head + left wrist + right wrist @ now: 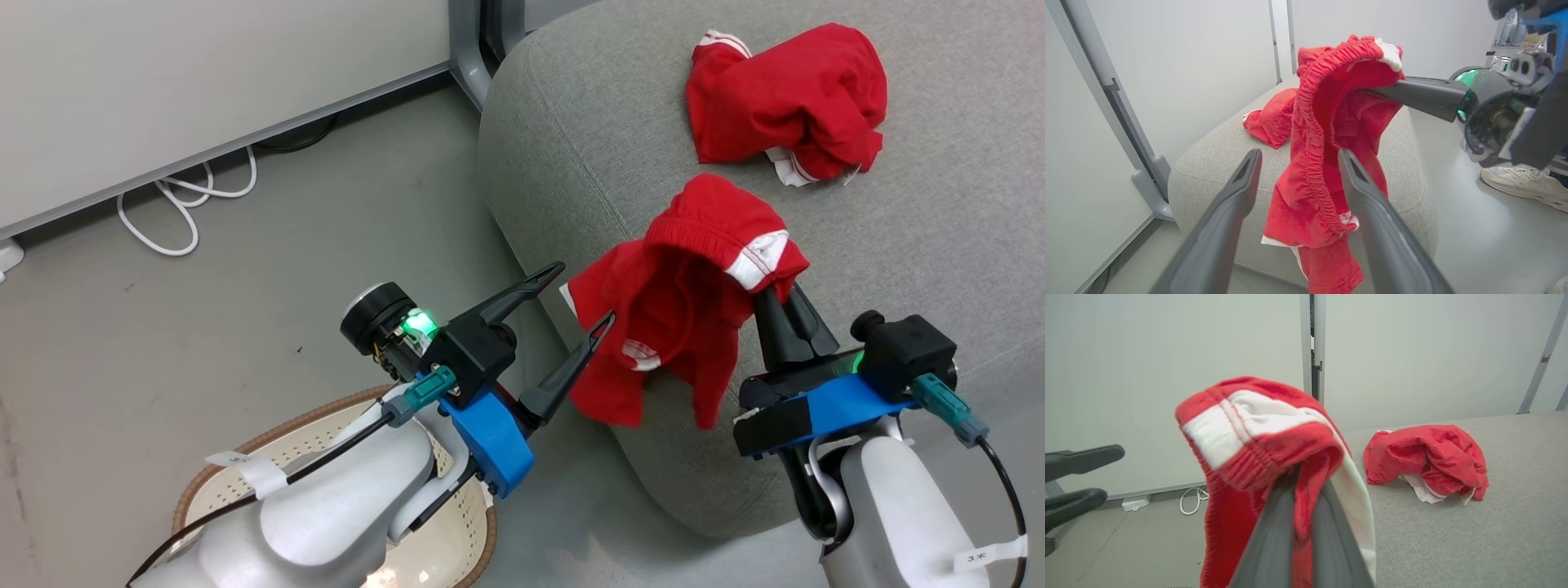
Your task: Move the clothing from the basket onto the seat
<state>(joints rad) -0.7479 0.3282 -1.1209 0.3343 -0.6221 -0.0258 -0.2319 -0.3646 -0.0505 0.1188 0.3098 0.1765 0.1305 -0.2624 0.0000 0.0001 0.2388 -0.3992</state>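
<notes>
A red garment with white trim (686, 310) hangs over the rounded front edge of the grey seat (588, 147). My right gripper (775, 298) is shut on its waistband, its tips covered by the cloth (1274, 457). A second red garment (788, 102) lies crumpled on the seat cushion farther back (1429, 461). To the hanging garment's left, my left gripper (584, 294) stands open, its fingers (1241, 183) framing the hanging cloth (1323, 163) without touching it. The cream basket (326, 441) with a brown rim sits on the floor under my left arm, mostly hidden.
A white cable (184, 204) loops on the grey floor by the wall panel. A grey metal post foot (469, 65) stands at the seat's far corner. A person's pale shoe (1523, 183) rests on the floor beyond the right arm.
</notes>
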